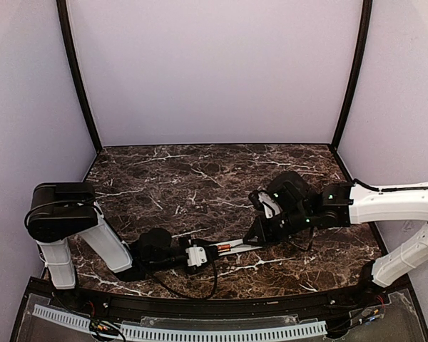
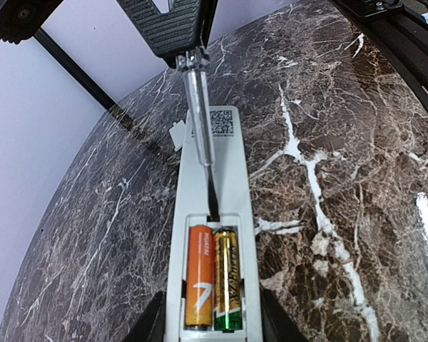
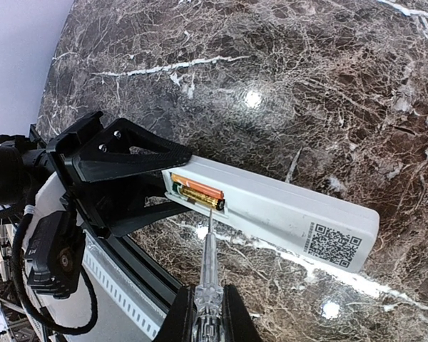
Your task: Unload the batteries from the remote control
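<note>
Left wrist view gives you the batteries (image 2: 214,274) plainly: two side by side, one orange, one gold with a green end, seated in the open recess of the remote control (image 2: 225,178), which lies back face up. The thin tool (image 2: 200,121) has its tip at the recess's inner edge, by the batteries' ends. The right wrist view adds the grips: the left gripper (image 3: 164,182) is clamped on the remote's battery end, and the right gripper (image 3: 207,320) is closed on the tool's clear handle. In the top view, all this sits near the bench's (image 1: 200,171) near edge, with bare marble behind and to both sides.
</note>
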You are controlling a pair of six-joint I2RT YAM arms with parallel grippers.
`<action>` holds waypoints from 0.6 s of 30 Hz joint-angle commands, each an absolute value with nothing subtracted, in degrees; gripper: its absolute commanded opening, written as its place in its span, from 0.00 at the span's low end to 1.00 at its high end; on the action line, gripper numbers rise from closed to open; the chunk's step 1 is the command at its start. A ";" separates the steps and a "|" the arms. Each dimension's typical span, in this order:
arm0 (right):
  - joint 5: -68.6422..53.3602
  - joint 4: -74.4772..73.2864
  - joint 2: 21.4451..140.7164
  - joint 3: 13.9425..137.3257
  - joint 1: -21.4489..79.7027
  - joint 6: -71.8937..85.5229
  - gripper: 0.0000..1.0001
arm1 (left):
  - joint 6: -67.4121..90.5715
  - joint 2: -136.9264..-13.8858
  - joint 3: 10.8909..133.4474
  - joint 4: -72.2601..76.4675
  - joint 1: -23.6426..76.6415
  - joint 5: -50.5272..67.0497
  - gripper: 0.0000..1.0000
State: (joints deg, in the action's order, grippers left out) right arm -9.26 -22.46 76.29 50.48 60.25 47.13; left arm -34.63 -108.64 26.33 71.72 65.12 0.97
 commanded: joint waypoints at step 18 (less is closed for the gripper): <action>-8.82 -23.27 78.88 52.12 61.40 47.28 0.00 | -34.26 -108.88 27.52 70.72 64.96 0.70 0.00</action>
State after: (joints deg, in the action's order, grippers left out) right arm -9.17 -22.96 78.50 50.70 60.58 47.22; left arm -34.63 -108.75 26.87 70.52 65.12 0.95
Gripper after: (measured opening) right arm 0.105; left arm 0.360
